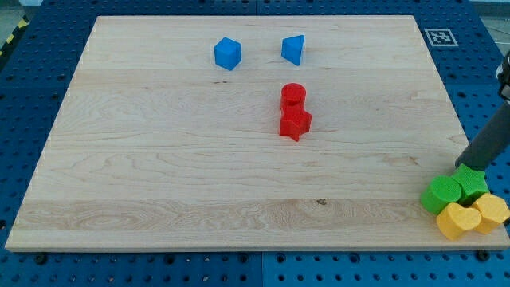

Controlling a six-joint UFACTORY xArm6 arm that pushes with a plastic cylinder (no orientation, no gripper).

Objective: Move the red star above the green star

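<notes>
The red star (295,123) lies near the board's middle, touching a red cylinder (293,95) just above it. The green star (472,184) sits at the view's bottom right corner of the board, touching a green cylinder (441,194) on its left. My tip (460,166) is at the end of the dark rod coming in from the view's right, right at the green star's upper left edge. It is far to the right of the red star.
Two yellow blocks (459,220) (492,213) lie just below the green ones at the board's bottom right edge. A blue cube-like block (227,53) and a blue wedge-like block (294,49) sit near the view's top. A tag marker (437,36) sits off the board's top right.
</notes>
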